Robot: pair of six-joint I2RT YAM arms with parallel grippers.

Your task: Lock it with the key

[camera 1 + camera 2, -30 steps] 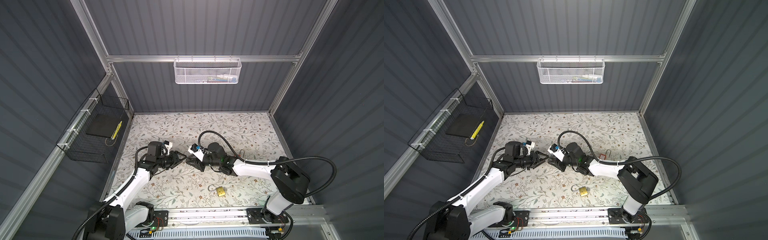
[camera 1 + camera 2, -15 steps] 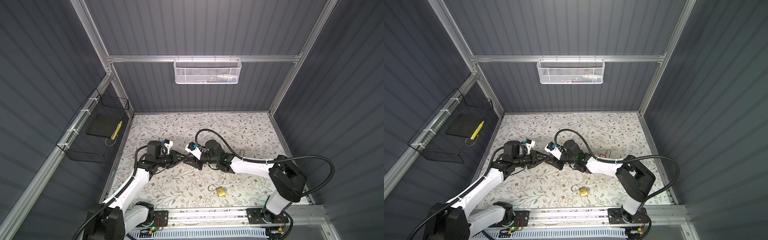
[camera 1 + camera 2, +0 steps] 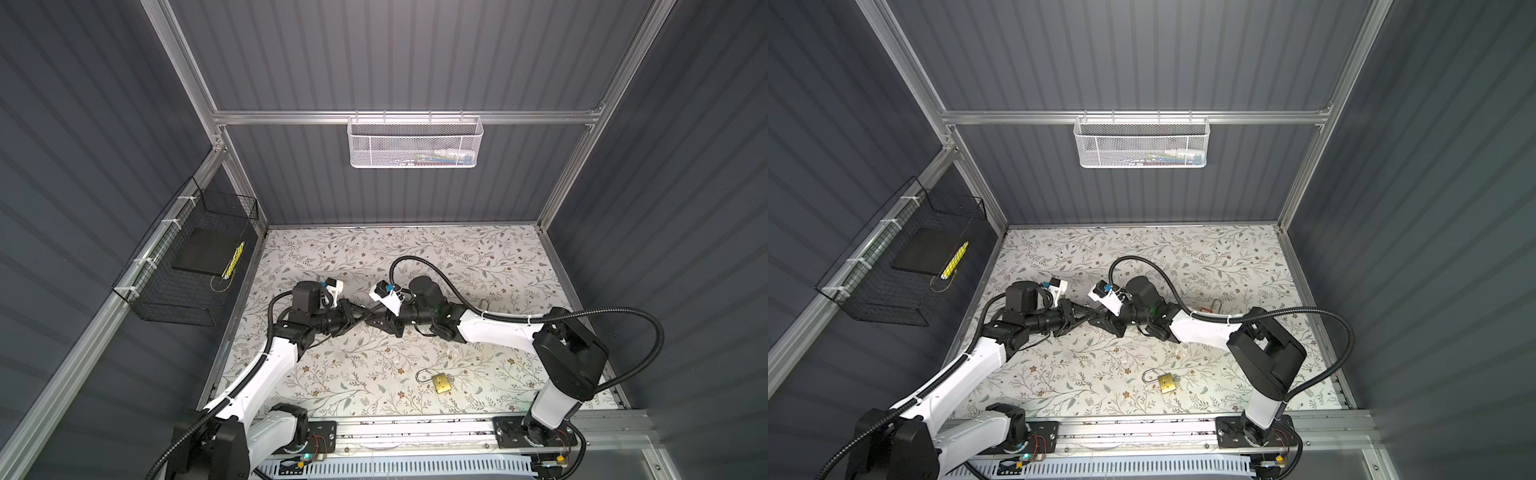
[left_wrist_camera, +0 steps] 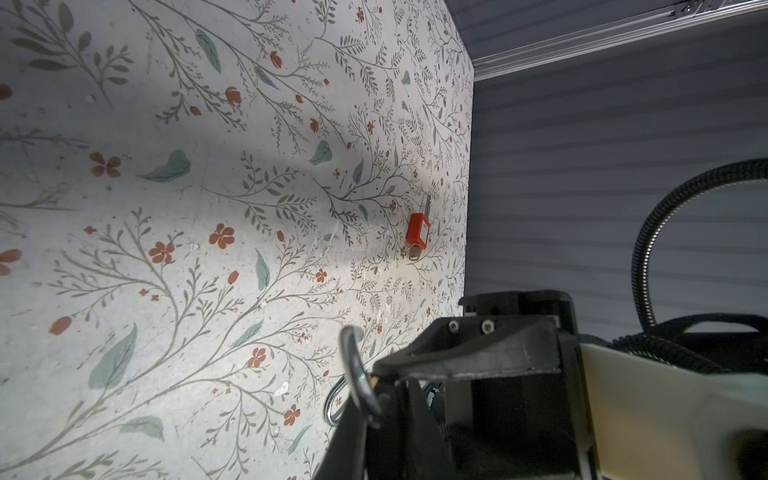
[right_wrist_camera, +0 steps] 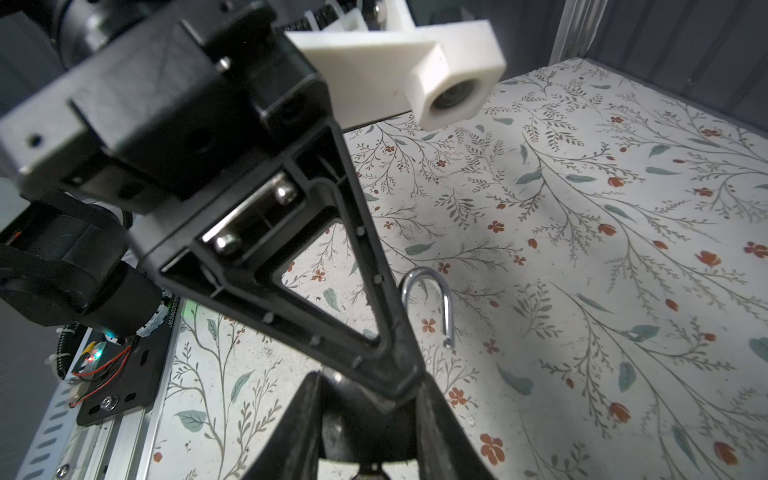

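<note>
The left gripper [image 5: 397, 379] has its two black fingers drawn in to a point, tips together at the foot of a padlock [image 5: 447, 316]. Only the lock's silver shackle [image 4: 351, 361] shows, swung open with one end free; the body is hidden behind the fingertips. The right gripper [image 5: 365, 390] faces it head on. Its fingers stand apart on either side of the left gripper's tips, with a dark mass between them, and I cannot tell whether they press on the lock's body. In the left wrist view a second thin metal loop [image 4: 329, 403] shows just under the shackle; it is the shackle of a brass padlock on the table. In both top views the two grippers meet nose to nose over the flowered table [image 3: 374, 257], a little left of its middle. The brass padlock [image 3: 441, 383] lies flat near the front edge with its shackle pointing left, well apart from the grippers. A red padlock [image 4: 417, 227] lies right of the table's middle, past the right arm's forearm. On the back wall hangs a white mesh basket [image 3: 415, 141], and on the left wall a black wire basket [image 3: 187, 291].
</note>
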